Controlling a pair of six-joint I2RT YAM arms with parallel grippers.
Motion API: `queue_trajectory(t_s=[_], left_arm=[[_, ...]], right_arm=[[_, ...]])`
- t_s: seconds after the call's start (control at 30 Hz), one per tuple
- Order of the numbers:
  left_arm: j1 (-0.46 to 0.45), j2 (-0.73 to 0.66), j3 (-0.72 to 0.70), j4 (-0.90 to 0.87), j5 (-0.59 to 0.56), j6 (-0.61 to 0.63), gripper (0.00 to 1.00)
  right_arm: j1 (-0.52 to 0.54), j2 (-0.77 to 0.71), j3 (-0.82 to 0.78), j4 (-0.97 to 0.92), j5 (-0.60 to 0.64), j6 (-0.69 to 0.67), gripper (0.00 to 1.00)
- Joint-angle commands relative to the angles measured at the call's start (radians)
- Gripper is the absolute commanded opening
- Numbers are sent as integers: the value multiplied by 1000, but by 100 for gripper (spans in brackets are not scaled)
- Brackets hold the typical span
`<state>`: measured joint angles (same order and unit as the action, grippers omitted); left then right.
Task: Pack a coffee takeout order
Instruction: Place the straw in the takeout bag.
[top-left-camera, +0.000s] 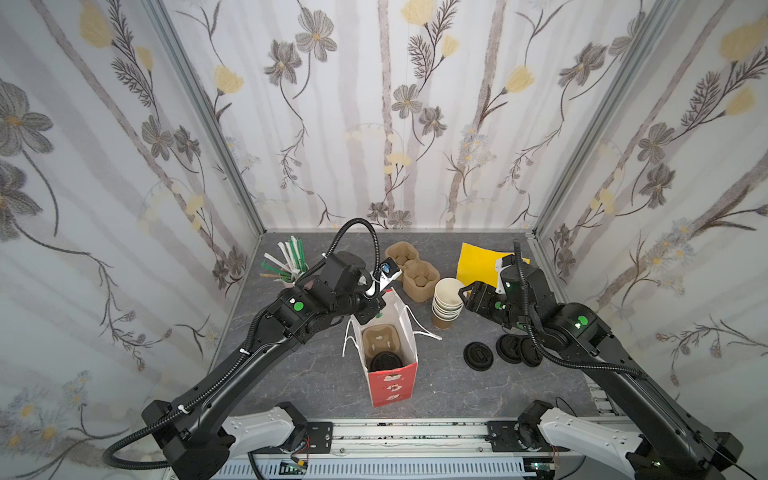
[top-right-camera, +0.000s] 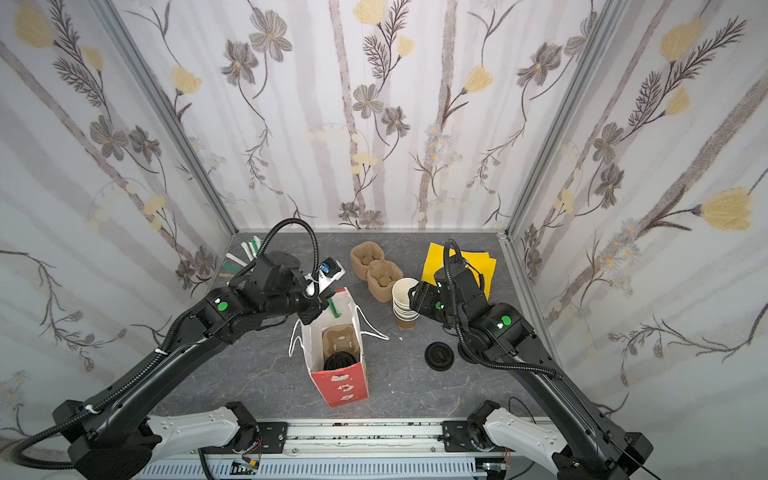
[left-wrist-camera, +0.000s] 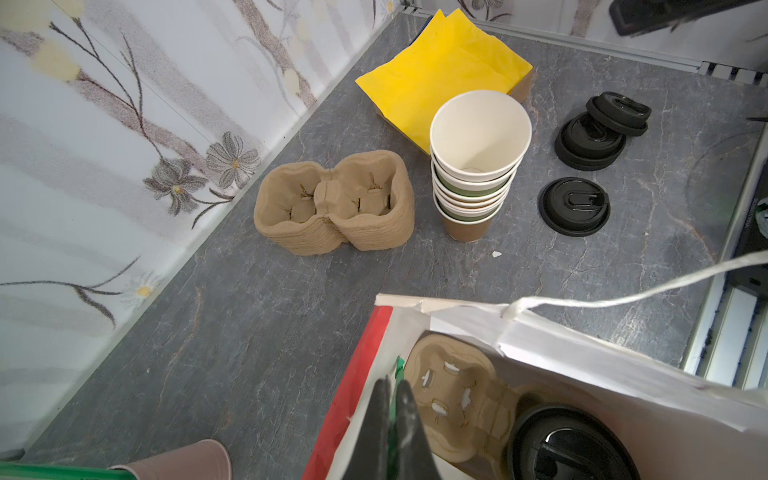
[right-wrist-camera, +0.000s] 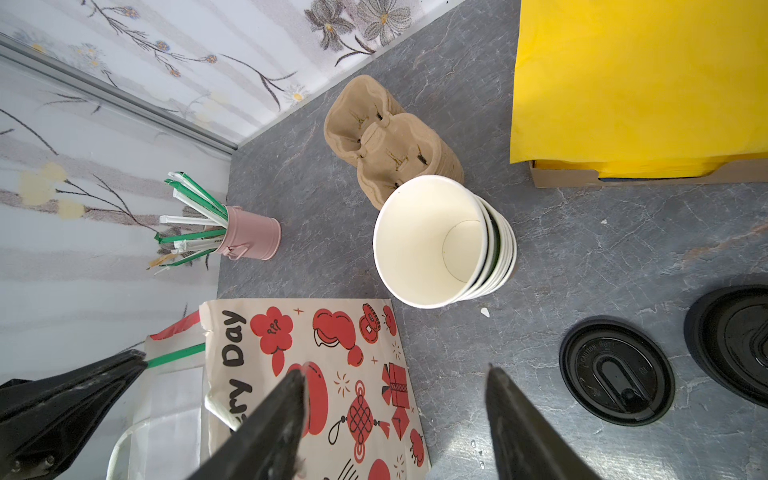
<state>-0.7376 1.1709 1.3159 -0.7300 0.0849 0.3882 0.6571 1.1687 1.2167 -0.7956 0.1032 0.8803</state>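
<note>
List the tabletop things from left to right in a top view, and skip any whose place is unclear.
bunch of straws → paper bag → stack of cups → single black lid → pile of black lids

So the walls (top-left-camera: 374, 124) are all white panels printed with grey and pale-yellow flowers on three sides, joined by bare aluminium corner posts (top-left-camera: 203, 112). Floor's a dark grey marbled tabletop (top-left-camera: 324, 382), metal rail (top-left-camera: 407, 436) along the front. Lighting's soft, even.
</note>
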Motion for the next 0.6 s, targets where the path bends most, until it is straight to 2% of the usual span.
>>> queue_trajectory(t_s=[0.0, 0.17, 0.57], left_arm=[[0, -18, -28, -19, -54, -1, 0], [0, -34, -83, -50, -145, 26, 0], [0, -10, -137, -39, -104, 37, 0]], right_arm=[[-1, 2, -2, 38, 0, -1, 69], [1, 2, -5, 37, -4, -1, 69], [0, -12, -17, 39, 1, 6, 69]])
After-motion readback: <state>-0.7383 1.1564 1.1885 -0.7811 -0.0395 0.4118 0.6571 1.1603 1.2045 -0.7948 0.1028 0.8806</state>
